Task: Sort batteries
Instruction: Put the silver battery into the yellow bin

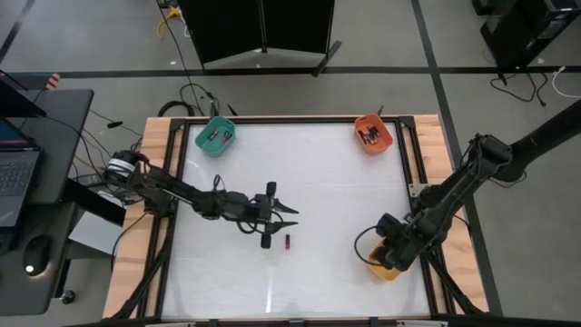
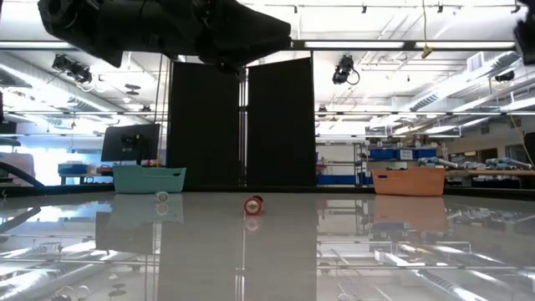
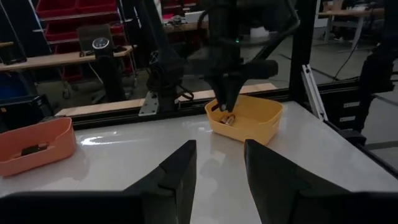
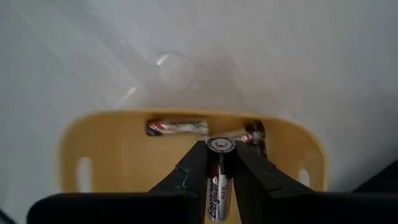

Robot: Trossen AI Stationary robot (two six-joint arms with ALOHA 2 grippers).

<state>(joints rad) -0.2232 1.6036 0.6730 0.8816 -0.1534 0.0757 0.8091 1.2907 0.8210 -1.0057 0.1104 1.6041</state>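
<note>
A few batteries lie in yellow bin (image 4: 112, 162) beneath right end effector (image 4: 219, 163).

From overhead, the right claw (image 1: 388, 257) sits over the yellow bin (image 1: 385, 270) and hides most of it, so the bin's contents can't be made out there. Contents of the teal bin (image 1: 216, 135) and orange bin (image 1: 373, 133) are too small to identify.

A grey floor crossed by dark lines (image 1: 436, 73) surrounds the wood-edged table (image 1: 152, 163), with a black folding screen (image 1: 263, 27) at twelve o'clock, a dark desk (image 1: 45, 154) with a laptop (image 1: 16, 182) at nine o'clock, and ceiling strip lights (image 2: 376, 43) overhead.
</note>
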